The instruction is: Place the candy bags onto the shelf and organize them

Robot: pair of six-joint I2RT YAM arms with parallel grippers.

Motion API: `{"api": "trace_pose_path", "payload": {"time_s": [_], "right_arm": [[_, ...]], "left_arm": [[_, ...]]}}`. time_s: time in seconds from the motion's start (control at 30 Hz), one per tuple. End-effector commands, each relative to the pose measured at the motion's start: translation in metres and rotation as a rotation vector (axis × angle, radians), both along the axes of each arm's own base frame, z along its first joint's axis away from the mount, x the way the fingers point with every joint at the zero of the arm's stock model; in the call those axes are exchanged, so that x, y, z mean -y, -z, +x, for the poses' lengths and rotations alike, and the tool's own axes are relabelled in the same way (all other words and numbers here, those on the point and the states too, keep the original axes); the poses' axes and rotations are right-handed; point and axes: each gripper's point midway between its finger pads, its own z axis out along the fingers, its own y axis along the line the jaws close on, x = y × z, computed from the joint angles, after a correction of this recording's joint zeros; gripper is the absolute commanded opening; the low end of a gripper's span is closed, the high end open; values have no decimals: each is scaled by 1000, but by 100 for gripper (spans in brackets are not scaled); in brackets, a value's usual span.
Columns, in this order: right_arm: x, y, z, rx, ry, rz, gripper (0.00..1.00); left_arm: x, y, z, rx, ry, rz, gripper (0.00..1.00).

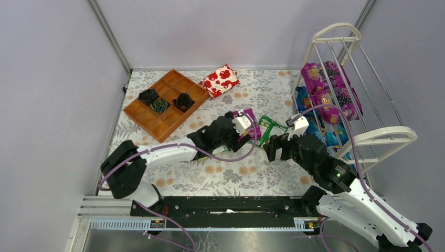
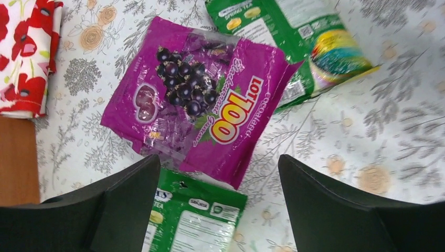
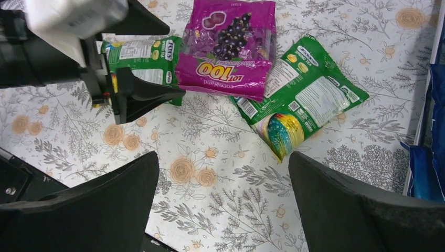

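One magenta-purple candy bag lies on the table between both grippers; it also shows in the left wrist view and the right wrist view. A green-and-white bag lies to its right, partly tucked under it. A second green bag lies under my left gripper. Two more purple bags rest on the white wire shelf. My left gripper is open over the purple bag's near edge. My right gripper is open and empty above bare tablecloth.
Blue bags sit on the shelf's lower tier. A red-and-white flowered packet lies at the back. A brown compartment tray with three dark items stands at the back left. Grey walls close in the table.
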Motion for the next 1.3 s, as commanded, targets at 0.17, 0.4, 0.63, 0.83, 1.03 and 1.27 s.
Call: {"api": "trace_pose_path", "payload": {"time_s": [0.17, 0.4, 0.63, 0.83, 1.03, 1.27], "right_arm": [[10, -7, 3, 23, 49, -6, 100], [10, -4, 2, 9, 53, -9, 100], [4, 0, 5, -19, 58, 2, 100], [-7, 8, 11, -49, 62, 18, 100], [-19, 12, 22, -79, 96, 52, 100], [-35, 24, 45, -163, 184, 58, 100]], "left_arm": [[28, 39, 23, 75, 139, 119, 76], [14, 56, 43, 91, -13, 154, 48], [8, 33, 45, 133, -78, 67, 23], [-12, 6, 41, 165, -136, -2, 10], [-23, -18, 29, 81, -215, -149, 8], [-29, -28, 10, -103, -307, -362, 10]]}}
